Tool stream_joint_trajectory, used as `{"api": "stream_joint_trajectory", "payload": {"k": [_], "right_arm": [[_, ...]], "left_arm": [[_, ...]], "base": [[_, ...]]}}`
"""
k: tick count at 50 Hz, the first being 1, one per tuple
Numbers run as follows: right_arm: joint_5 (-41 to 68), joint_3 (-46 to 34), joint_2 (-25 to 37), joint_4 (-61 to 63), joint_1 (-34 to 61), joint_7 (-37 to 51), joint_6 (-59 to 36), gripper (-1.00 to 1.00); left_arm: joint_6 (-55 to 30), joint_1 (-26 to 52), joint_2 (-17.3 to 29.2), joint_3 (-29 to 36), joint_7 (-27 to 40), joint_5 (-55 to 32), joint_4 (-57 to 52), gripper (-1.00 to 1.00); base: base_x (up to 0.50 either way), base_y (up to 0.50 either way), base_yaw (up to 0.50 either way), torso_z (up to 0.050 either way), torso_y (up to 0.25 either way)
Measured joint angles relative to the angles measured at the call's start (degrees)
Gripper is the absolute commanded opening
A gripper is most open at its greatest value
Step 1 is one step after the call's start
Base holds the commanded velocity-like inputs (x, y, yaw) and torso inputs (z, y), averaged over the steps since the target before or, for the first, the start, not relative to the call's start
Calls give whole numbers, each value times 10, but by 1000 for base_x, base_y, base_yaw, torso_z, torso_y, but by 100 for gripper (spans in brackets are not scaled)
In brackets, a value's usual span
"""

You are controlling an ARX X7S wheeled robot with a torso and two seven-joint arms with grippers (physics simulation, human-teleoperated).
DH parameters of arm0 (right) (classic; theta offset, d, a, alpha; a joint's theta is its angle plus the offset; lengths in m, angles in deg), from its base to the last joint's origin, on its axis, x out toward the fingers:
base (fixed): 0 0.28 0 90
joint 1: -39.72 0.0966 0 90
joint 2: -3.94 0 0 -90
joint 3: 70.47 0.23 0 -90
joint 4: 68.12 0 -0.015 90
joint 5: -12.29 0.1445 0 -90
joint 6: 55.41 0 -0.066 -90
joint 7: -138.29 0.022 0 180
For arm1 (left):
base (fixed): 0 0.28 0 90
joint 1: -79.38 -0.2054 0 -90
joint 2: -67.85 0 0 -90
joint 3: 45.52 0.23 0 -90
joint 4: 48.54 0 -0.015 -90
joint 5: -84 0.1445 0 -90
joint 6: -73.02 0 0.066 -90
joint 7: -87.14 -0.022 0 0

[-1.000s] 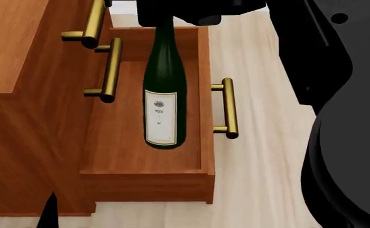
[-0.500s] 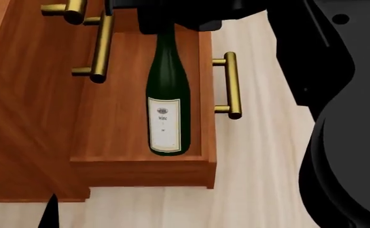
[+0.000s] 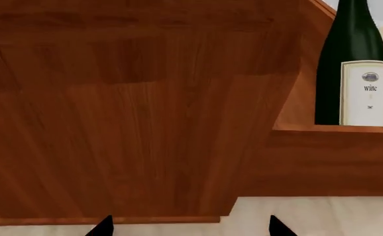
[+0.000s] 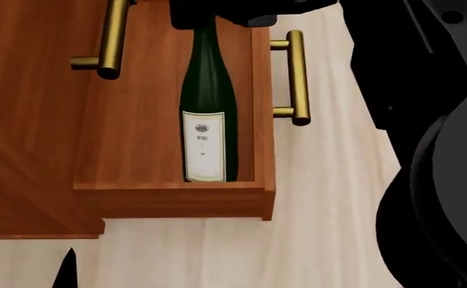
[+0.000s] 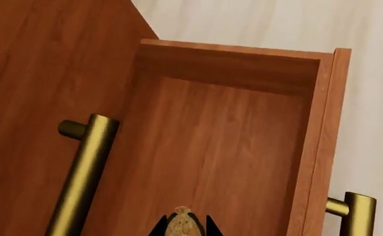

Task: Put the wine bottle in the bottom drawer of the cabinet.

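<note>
The wine bottle (image 4: 209, 114), dark green with a cream label, stands upright inside the open bottom drawer (image 4: 169, 201) of the reddish-brown cabinet (image 4: 25, 120). My right gripper (image 4: 209, 18) is shut on its neck from above. In the right wrist view the tan cork (image 5: 183, 223) sits between the two black fingertips of the right gripper (image 5: 184, 230), over the drawer floor (image 5: 230, 147). The left wrist view shows the wine bottle (image 3: 358, 73) with its base hidden behind the drawer wall (image 3: 336, 157). My left gripper (image 3: 191, 228) is open, low beside the cabinet (image 3: 132, 123), holding nothing.
The bottom drawer's brass handle (image 4: 297, 78) juts toward my dark torso (image 4: 441, 150). An upper drawer's brass handle (image 4: 109, 42) overhangs the open drawer beside the bottle. Pale wood floor (image 4: 321, 240) lies around the cabinet. The left gripper (image 4: 21, 270) shows at the lower left corner.
The bottle has gone lower into the drawer; its base now sits behind the near drawer wall. The cabinet has shifted up and left in the head view. The right gripper keeps its hold.
</note>
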Motion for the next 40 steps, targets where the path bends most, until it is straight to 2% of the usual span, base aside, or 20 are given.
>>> {"api": "stream_joint_trajectory", "payload": {"k": [22,40], "right_arm": [[-44,71,5,-11,15,-3,18,-100],[-54,88,5,-10,3,6,37,-100]], "left_arm": [[3,0,2,-2,0,0,5,100],[9,-5,5,-4,2,2,0,100]], "base": [[0,0,-2,0,-127],[0,0,-3,0,-16]]}}
